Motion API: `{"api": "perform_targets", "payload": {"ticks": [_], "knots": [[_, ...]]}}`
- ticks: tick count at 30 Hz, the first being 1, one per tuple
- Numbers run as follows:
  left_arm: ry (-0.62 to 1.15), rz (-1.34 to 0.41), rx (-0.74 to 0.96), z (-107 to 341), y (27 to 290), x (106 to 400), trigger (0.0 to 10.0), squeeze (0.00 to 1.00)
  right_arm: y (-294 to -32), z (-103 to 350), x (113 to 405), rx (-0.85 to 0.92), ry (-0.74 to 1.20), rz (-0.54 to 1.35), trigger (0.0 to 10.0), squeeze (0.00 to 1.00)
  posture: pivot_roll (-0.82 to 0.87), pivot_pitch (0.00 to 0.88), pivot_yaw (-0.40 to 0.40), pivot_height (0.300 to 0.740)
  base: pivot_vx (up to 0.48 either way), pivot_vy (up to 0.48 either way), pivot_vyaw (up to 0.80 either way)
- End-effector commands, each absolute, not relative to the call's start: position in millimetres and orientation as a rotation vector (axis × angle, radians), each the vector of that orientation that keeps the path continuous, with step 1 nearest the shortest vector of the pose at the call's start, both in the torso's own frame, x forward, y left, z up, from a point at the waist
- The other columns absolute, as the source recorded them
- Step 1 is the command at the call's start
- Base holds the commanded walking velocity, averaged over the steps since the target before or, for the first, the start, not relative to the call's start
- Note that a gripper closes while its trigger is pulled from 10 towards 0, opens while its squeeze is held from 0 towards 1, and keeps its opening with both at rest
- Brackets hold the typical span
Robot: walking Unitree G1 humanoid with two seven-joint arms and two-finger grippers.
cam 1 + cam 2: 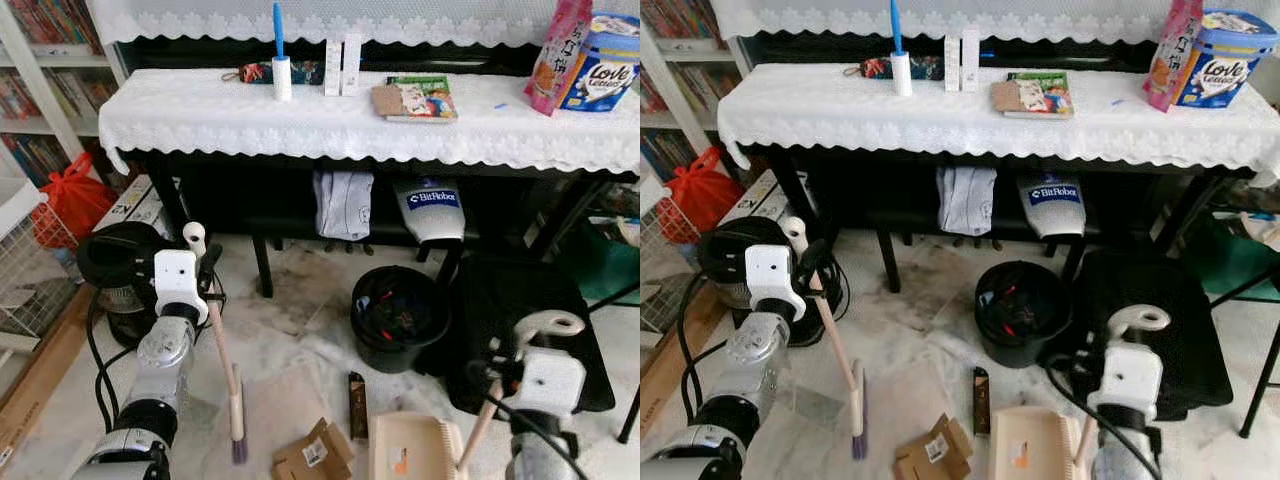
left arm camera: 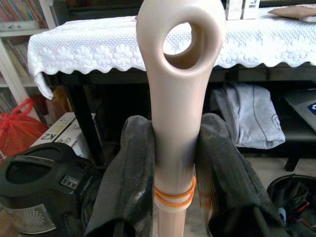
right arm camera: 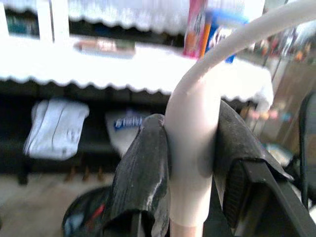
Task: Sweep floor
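My left gripper is shut on the beige handle of a small broom, just below its looped top. The handle slants down to the brush head, which rests on the pale floor. To the right, my right gripper is shut on the curved white handle of a beige dustpan, whose pan sits low on the floor in front of me. Between brush and dustpan lie a torn cardboard piece and a dark brown wrapper.
A black bin with rubbish stands beyond the dustpan. Behind it is a dark table with a white lace cloth. A black round appliance, its cords, a red bag and a wire basket crowd the left. A black flat case lies right.
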State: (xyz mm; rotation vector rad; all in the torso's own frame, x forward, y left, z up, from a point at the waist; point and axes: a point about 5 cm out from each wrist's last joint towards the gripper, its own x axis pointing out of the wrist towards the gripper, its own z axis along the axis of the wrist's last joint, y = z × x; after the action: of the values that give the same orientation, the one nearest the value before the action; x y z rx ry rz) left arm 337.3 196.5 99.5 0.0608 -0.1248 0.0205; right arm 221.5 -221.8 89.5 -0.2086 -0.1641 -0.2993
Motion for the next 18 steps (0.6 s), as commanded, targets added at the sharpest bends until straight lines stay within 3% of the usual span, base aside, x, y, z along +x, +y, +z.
{"api": "perform_targets", "payload": {"ticks": [1,18], "knots": [[-0.169,0.014,0.060,108.8,195.6,340.9,10.0,0.00,-226.3,106.5,225.2,-0.228,-0.226,-0.318,10.0,0.00,-0.17,0.013,0.024,0.740,0.000,0.000,0.00],[-0.170,0.013,0.046,110.0,194.2,342.9,10.0,0.00,-231.4,88.0,206.1,-0.295,-0.064,-0.409,10.0,0.00,-0.16,0.006,0.013,0.740,0.000,0.000,0.00]]}}
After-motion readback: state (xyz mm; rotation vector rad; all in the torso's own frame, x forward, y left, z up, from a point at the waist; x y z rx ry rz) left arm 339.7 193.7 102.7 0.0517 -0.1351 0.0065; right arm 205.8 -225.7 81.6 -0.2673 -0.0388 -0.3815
